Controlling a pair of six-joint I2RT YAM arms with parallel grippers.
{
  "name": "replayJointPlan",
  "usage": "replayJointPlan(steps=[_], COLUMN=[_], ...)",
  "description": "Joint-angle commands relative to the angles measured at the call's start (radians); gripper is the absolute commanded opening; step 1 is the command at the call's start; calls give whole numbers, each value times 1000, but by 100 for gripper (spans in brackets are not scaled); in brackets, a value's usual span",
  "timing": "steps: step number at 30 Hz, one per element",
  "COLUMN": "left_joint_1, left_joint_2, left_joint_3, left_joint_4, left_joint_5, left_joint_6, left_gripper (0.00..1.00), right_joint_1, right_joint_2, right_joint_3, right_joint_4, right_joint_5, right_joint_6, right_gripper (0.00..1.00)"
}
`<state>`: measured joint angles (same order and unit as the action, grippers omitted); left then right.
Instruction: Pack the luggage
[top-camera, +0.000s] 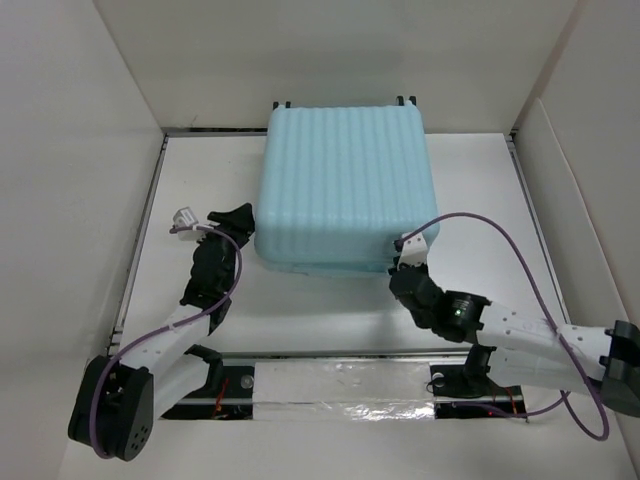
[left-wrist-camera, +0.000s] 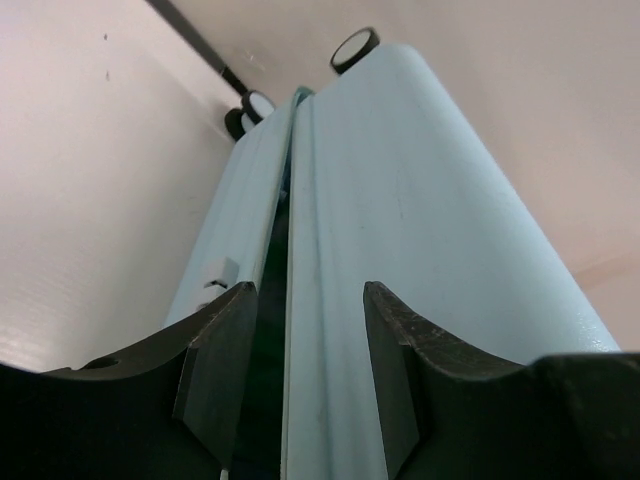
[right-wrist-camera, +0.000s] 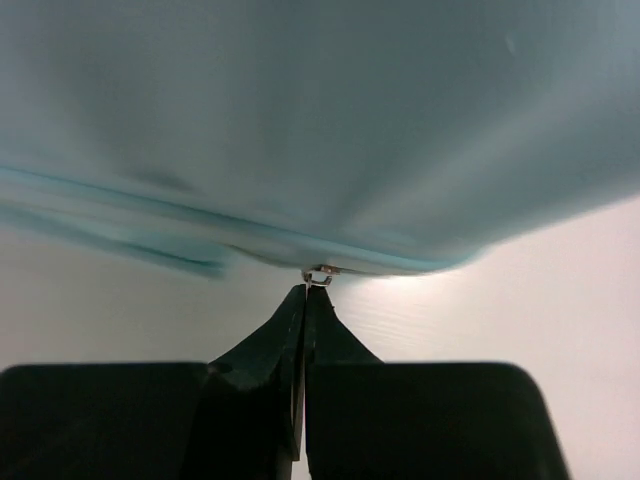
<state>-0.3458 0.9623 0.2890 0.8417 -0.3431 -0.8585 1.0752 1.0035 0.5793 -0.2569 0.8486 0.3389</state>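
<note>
Luggage is lying flat on the table, centre toward the far wall, shells nearly together, wheels at the far end. My left gripper is hanging released at its left side, fingers straddling the seam. My right gripper is clenching at the near right corner, tips touching a small metal ring on the seam. I cannot tell whether anything is pinched between them.

a white table sits boxed in by plain white walls, with a shiny foil strip along its near edge.
</note>
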Motion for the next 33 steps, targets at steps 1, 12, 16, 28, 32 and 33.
replayJointPlan(steps=[1, 12, 16, 28, 32, 33], left_joint_1=[-81, -100, -168, -371, -380, -380], left_joint_2=[1, 104, 159, 67, 166, 185], left_joint_3=[33, -19, -19, 7, 24, 33], left_joint_4=[-70, 28, 83, -46, 23, 33], left_joint_5=[273, 329, 337, 219, 228, 211], left_joint_6=[26, -17, -34, 27, -2, -5], left_gripper=[45, 45, 45, 44, 44, 44], right_joint_1=[46, -77, 15, 261, 367, 376], right_joint_2=[-132, -65, 151, 460, 582, 595], right_joint_3=[-39, -12, 65, 414, 566, 580], right_joint_4=[427, 573, 708, 693, 688, 691], right_joint_5=[-509, -816, -801, -916, -908, -913], right_joint_6=[95, 78, 77, -3, -15, -20], right_gripper=[0, 0, 0, 0, 0, 0])
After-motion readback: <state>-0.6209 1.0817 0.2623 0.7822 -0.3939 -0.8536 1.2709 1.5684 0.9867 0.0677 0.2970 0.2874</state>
